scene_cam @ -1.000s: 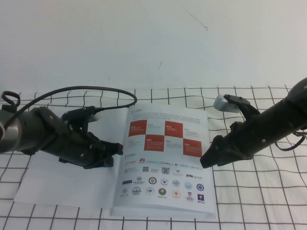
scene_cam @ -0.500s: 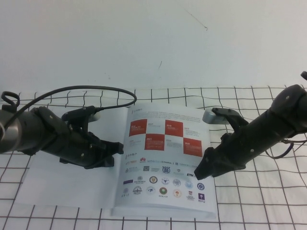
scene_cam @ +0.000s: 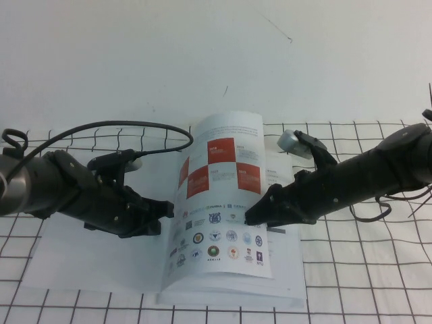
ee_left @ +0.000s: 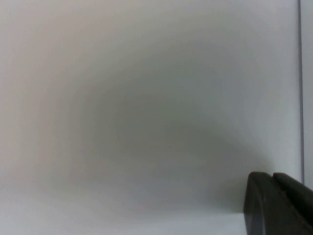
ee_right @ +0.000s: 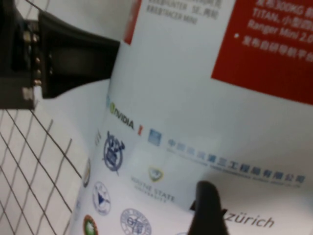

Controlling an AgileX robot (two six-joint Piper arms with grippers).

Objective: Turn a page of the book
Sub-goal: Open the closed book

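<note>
High view shows the book [scene_cam: 229, 287] lying open on the gridded cloth [scene_cam: 364, 283], and everything else is placed against it. At the book's near edge the lower sheets lie flat. Over its left half, on the blank white sheet [scene_cam: 88, 260], rests the left gripper [scene_cam: 160, 214], pressing that side down; its fingers are together. Over the book's right half the right gripper [scene_cam: 256, 217] sits at the outer edge of the page [scene_cam: 219, 202], which stands lifted and curled toward the spine, red squares and logos facing the camera; the fingers seem to meet the sheet there, but whether they pinch it or push from under it cannot be told. Beyond the book's far edge lies bare white surface [scene_cam: 202, 54]. By my judgement the turn is about halfway: the page is raised, not yet laid over onto the left side.
</note>
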